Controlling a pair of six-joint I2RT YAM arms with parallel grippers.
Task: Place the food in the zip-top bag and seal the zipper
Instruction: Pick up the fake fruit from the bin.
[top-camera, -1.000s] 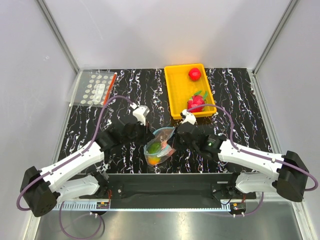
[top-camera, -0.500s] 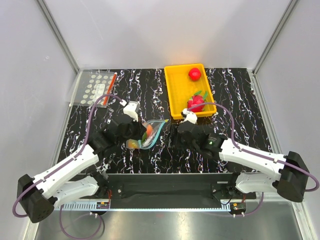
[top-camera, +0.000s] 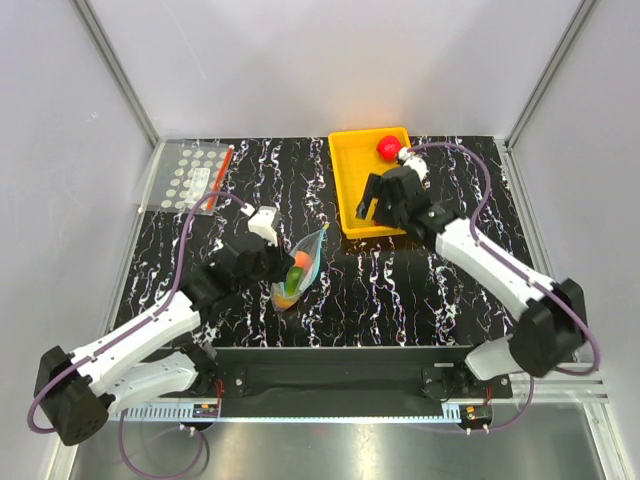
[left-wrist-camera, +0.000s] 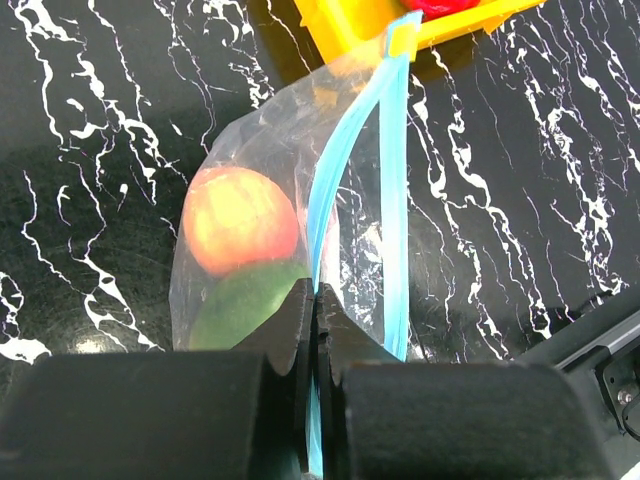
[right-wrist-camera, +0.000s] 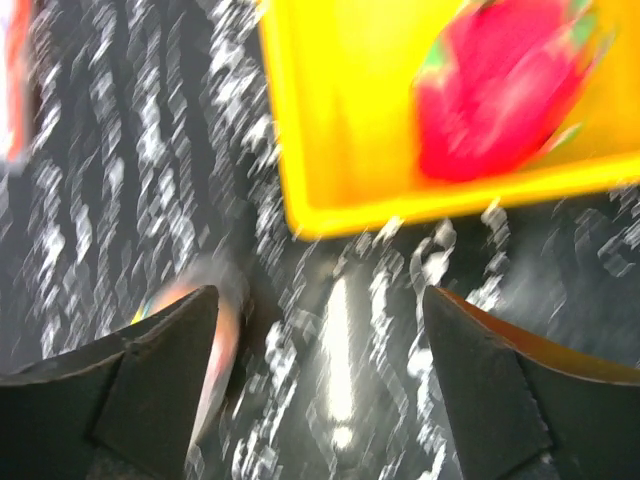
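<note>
The zip-top bag lies mouth-up toward the tray, with a peach-orange fruit and a green-sided one inside. My left gripper is shut on one side of the pale blue zipper; the other side bows away, so the mouth gapes. The red apple rests at the far end of the yellow tray. My right gripper hovers open and empty over the tray's near edge; its view is blurred.
A red toy fruit with green leaves lies in the tray's near part, hidden under the right arm in the top view. A flat white-dotted bag with a red strip sits at the far left of the black marbled table.
My right gripper let go of the bag, opened wide and swung up to the tray. The left gripper carried the bag a little to the left and stayed shut on it.
</note>
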